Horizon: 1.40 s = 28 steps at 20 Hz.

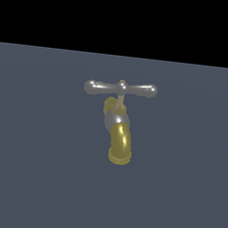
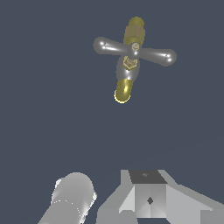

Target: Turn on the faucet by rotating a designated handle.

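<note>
Handle [image 1: 121, 89] first: it is a thin shiny silver bar with fat round ends, and it sits a little above the middle of the exterior view, lying flat from side to side. It rests on a thin brass stem, right at the bar's middle, so a push on one round end should make it spin around that stem. Under it is the faucet [image 1: 117, 129], with a grey body and a curved yellow spout that bends down toward the lower middle of the frame and ends in a ribbed rim. The bar is wider than the spout, so its ends stick out free on both sides, which looks like the easy place to push. In the wrist view the handle [image 2: 134, 51] shows in the upper middle of the frame, seen from above, with the faucet [image 2: 127, 72] body and spout under it. Around the faucet is only the plain dark blue-grey floor [image 1: 28, 176]. The hand does not show in the exterior view at all. At the bottom of the wrist view there are only pale grey parts of the arm [image 2: 148, 199], well apart from the faucet. I cannot tell how far open the hand is, and nothing seems to be in it. The turning has not started yet, I think.
</note>
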Tool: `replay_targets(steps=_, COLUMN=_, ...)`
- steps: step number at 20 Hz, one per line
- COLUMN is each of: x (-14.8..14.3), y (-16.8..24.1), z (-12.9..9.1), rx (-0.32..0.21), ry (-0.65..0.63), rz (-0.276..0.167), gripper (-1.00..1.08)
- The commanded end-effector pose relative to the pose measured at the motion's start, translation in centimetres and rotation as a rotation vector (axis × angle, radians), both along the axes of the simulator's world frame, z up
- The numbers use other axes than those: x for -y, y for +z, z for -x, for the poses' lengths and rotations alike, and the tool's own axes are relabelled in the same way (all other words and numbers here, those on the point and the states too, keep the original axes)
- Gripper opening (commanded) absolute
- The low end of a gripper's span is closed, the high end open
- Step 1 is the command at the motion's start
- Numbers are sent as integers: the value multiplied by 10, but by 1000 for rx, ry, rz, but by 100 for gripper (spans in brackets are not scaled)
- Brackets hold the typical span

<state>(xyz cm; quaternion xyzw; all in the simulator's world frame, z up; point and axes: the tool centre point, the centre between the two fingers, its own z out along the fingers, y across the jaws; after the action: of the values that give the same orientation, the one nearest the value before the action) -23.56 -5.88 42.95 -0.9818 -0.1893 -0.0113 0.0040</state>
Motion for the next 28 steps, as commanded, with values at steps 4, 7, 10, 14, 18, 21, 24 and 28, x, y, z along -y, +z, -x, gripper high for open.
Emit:
replay_targets(steps=4, x=15, y=-23, z=-10, rx=-1, ry=131, rz=3, gripper=-100)
replay_targets(steps=7, x=23, y=-35, z=-17, rx=-2, ry=202, rz=5, gripper=-100)
replay_targets(steps=10, x=30, y=-48, z=-24, rx=-2, ry=273, rz=6, gripper=-100)
replay_targets(steps=14, x=40, y=-64, z=-34, rx=-3, ry=368, rz=9, gripper=-100)
replay_targets(steps=18, x=48, y=-80, z=-46, rx=-4, ry=462, rz=11, gripper=-100)
replay_targets(steps=21, x=53, y=-92, z=-54, rx=-5, ry=532, rz=13, gripper=-100)
replay_targets(steps=24, x=58, y=-105, z=-64, rx=-6, ry=602, rz=15, gripper=-100)
replay_targets(steps=28, x=63, y=-120, z=-76, rx=-7, ry=693, rz=18, gripper=-100)
